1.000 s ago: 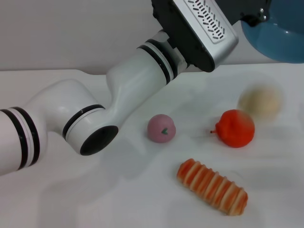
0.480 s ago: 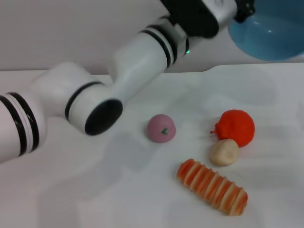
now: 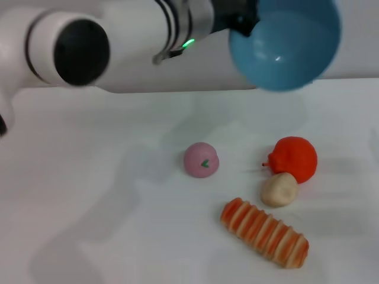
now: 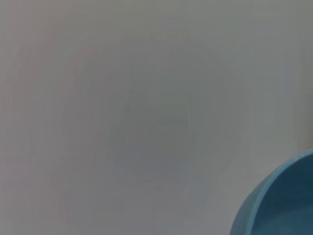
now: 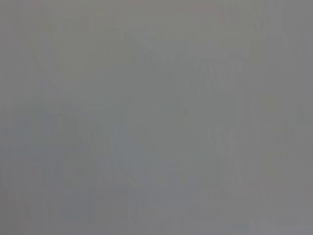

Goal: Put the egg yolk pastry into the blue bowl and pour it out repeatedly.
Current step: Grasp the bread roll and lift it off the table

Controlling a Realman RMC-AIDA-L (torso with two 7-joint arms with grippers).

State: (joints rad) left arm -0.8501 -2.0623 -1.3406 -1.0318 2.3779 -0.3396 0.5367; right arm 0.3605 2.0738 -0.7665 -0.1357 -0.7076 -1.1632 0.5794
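Holding the blue bowl (image 3: 285, 42) aloft, the left gripper (image 3: 240, 21) is reaching across above the white table (image 3: 89, 195), its mouth turned toward the camera.

Whether its fingers are pinching the rim cannot be told. Lying below, from left to right, are a pink bun (image 3: 201, 160), a striped bread (image 3: 265, 232), and the egg yolk pastry (image 3: 279, 190) touching the orange fruit (image 3: 294, 158). The right arm is not showing.

On the white table (image 3: 89, 177) are laid a pink bun (image 3: 201, 160), an orange fruit (image 3: 294, 158), the egg yolk pastry (image 3: 279, 190) touching it, and a striped bread (image 3: 265, 232) nearest.
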